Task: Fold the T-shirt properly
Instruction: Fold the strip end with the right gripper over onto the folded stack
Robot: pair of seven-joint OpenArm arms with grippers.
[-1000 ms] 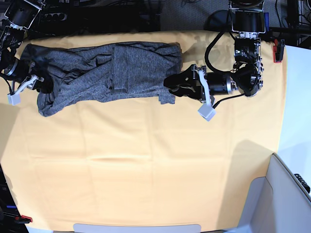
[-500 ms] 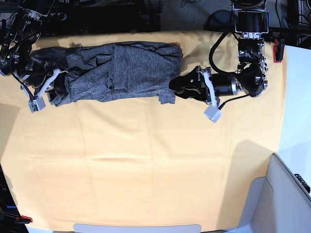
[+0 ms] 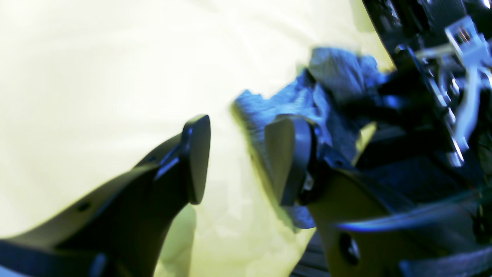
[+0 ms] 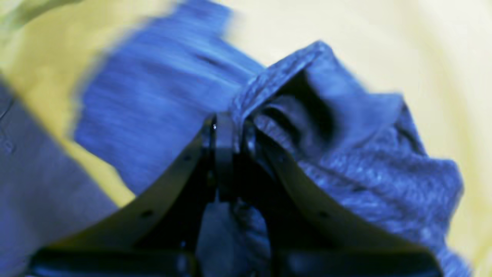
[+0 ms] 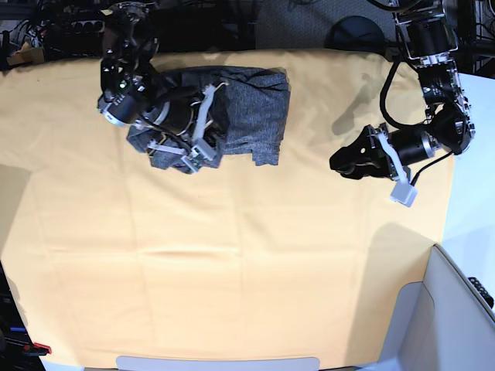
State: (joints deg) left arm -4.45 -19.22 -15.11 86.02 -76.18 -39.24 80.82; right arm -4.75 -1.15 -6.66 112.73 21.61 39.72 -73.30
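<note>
The dark-grey T-shirt [image 5: 251, 104] lies bunched at the back of the yellow-orange cloth [image 5: 232, 255], its left part doubled over its middle. My right gripper [image 5: 213, 137] hovers over that doubled part. In the right wrist view the right gripper [image 4: 230, 129] is shut on a ridge of the T-shirt [image 4: 346, 165]. My left gripper [image 5: 338, 164] hangs to the right of the shirt, apart from it. In the left wrist view the left gripper [image 3: 240, 159] is open with nothing between its fingers, and the T-shirt [image 3: 334, 73] shows blurred beyond them.
A grey-white bin [image 5: 456, 309] stands at the front right corner. A red clamp [image 5: 35, 348] sits at the front left edge. Dark equipment and cables line the back edge.
My right gripper has carried the shirt's left end rightward over its middle, so the shirt is now much shorter. My left gripper has drawn back to the right, off the shirt's right edge.
</note>
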